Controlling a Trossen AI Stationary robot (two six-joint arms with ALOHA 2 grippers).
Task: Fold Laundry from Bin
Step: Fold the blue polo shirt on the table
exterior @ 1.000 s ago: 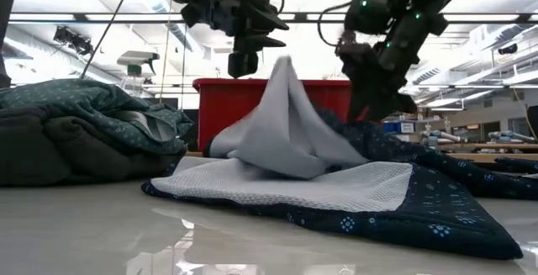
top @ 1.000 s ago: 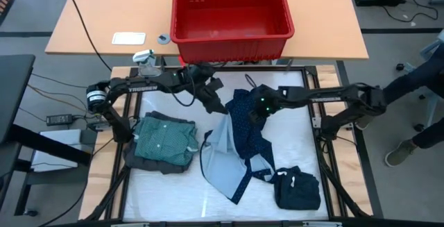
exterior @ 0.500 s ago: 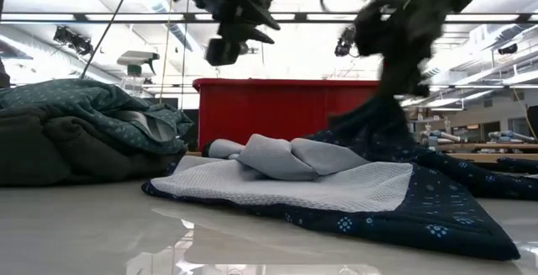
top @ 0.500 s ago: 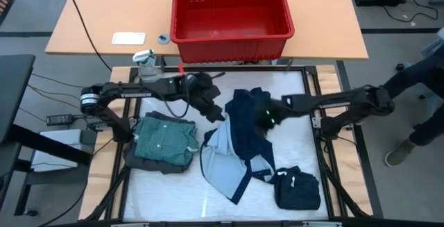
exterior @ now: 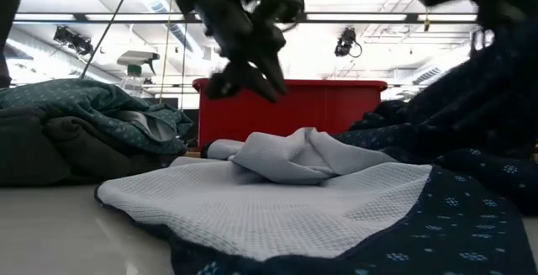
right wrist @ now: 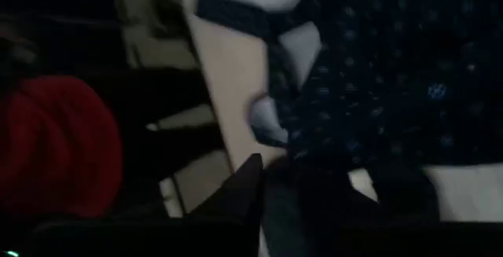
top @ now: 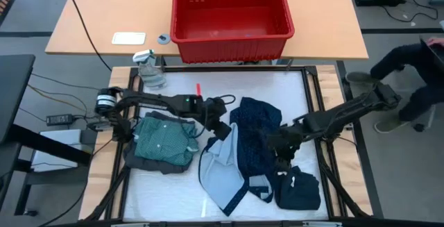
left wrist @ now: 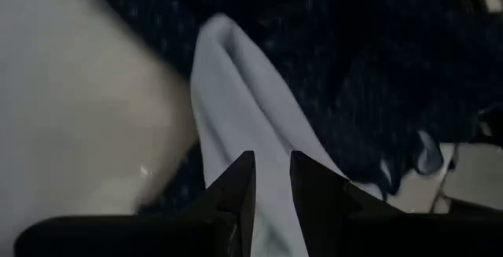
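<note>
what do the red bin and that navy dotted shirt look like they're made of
The red bin looks like moulded plastic: smooth, slightly glossy walls and a rolled rim. The navy dotted shirt looks like soft woven or knit cloth; it folds limply, and its pale inner face shows a fine mesh texture.

You had open mat along the far edge, between the navy dotted garment [top: 254, 138] and the bin [top: 231, 13]. The folded teal stack [top: 164, 141] blocked the left side, and the dark bundle [top: 297, 190] (near right corner) crowded the right gripper [top: 282, 159].
</note>
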